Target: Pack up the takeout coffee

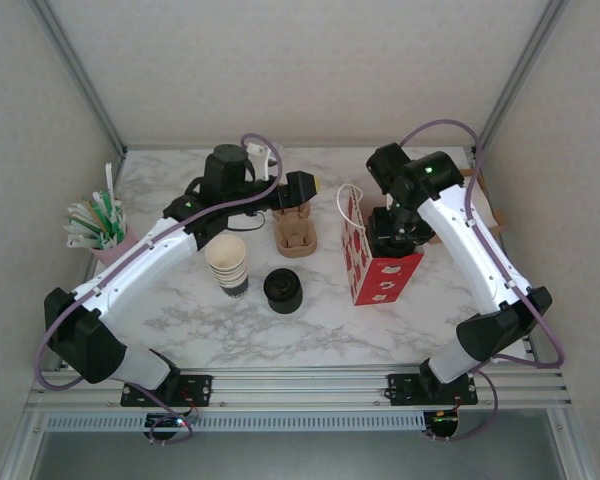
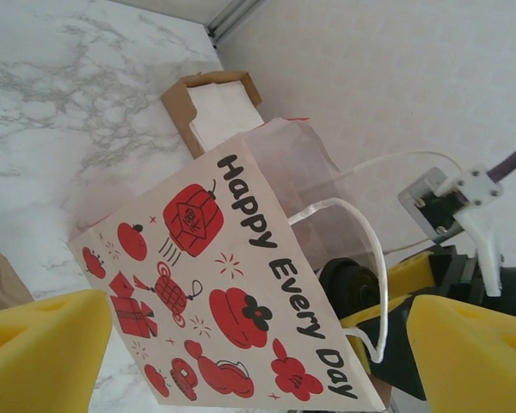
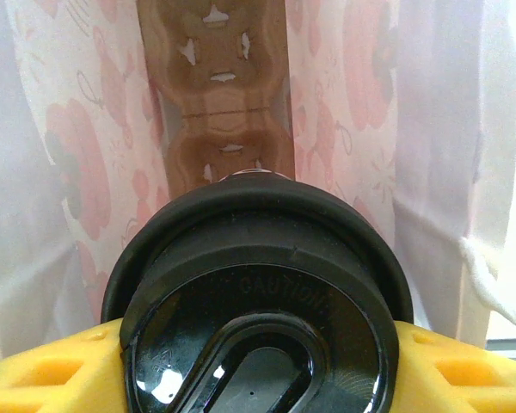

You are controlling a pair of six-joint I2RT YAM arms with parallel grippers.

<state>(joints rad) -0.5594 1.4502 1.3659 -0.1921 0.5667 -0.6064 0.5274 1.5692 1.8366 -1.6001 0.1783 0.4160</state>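
Nearest the arm bases, the stack of black lids (image 1: 282,290) and the stack of lidless cups (image 1: 228,265) are standing on open marble table (image 1: 310,335), well clear of the work. Just beyond, the right gripper (image 3: 258,366) is clamping the takeout coffee (image 3: 258,284), with a yellow finger (image 3: 43,366) on either side of the lid. It is holding the cup in the open top of the printed paper bag (image 1: 380,275), so the step in hand looks like setting the cup inside. The next move is calling for a straight descent, since the thin bag walls are crowding both sides and a brown cut-out cardboard (image 3: 219,103) is showing below. The left gripper (image 2: 258,361) is hanging wide and empty beside the bag, free to steady it. Farther back, a brown box (image 2: 211,107) is sitting close behind the bag.
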